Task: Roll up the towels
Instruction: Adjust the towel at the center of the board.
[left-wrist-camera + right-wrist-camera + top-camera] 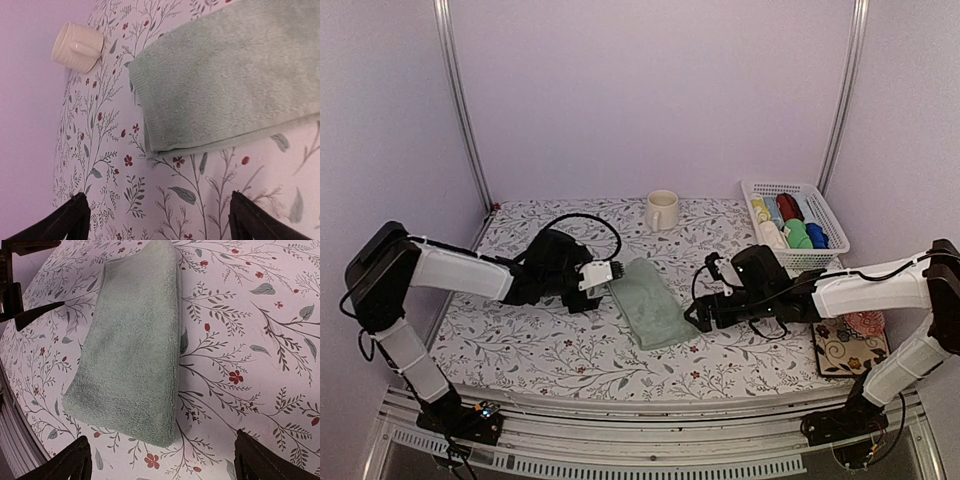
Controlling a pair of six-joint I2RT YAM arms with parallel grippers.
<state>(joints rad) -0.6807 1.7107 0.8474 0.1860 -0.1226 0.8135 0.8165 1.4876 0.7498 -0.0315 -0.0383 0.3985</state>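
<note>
A pale sage green towel [650, 303] lies folded flat in a long strip at the middle of the flowered table. My left gripper [607, 277] hovers at its far left end, open, with nothing between the fingers. In the left wrist view the towel [225, 80] lies just ahead of the open gripper [159, 212]. My right gripper [699, 316] is open by the towel's near right side. The right wrist view has the towel's near corner [132, 350] just ahead of the open, empty gripper [161, 452].
A cream mug [661, 210] stands at the back centre, also seen on its side in the left wrist view as the mug [77, 46]. A white basket [831, 224] at the back right holds several rolled cloths. A patterned square pad [850, 345] lies near the right edge.
</note>
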